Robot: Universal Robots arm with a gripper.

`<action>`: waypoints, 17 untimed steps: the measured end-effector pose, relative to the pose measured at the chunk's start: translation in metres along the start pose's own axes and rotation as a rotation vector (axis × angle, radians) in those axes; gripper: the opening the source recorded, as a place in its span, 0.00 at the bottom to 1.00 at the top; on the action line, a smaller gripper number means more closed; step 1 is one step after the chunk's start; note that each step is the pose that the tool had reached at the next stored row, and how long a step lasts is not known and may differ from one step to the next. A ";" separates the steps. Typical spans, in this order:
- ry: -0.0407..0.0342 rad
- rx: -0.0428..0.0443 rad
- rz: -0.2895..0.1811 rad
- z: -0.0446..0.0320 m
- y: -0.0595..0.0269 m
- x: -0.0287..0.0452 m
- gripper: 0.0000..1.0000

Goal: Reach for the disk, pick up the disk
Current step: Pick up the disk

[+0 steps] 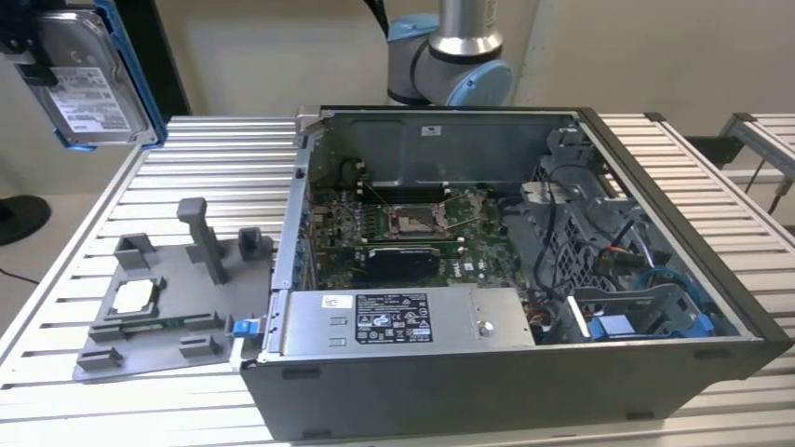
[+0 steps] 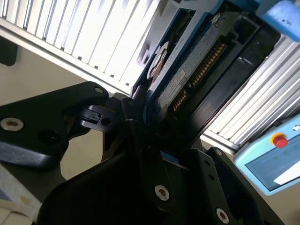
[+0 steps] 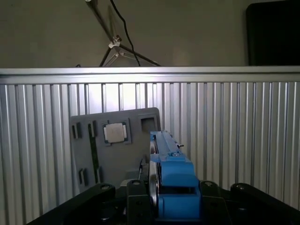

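Above the ribbed surface [image 1: 211, 140], at the exterior view's upper left, the disk [image 1: 93, 93] hangs clear of all other items. Its label faces the camera and its blue frame runs along the edge. The gripper [image 1: 25, 47] is closed on it. In the first wrist view the black fingers [image 3: 136, 197] clamp the edge-on disk [image 3: 173, 183], apparently across its flat faces. Well apart below lie a grey fixture plate [image 1: 149, 349] carrying a square processor chip [image 1: 130, 298] and, just beside it, the open computer case [image 1: 497, 400].
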State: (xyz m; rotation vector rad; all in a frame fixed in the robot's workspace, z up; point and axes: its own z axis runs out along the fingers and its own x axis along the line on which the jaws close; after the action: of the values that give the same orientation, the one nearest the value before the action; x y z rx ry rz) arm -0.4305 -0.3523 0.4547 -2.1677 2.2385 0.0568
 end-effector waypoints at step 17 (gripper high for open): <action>-0.0129 0.0005 0.001 -0.0185 0.0006 -0.0008 0.00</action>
State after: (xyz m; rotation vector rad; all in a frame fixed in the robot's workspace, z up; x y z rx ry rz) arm -0.4309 -0.3522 0.4732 -2.1601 2.2321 0.0700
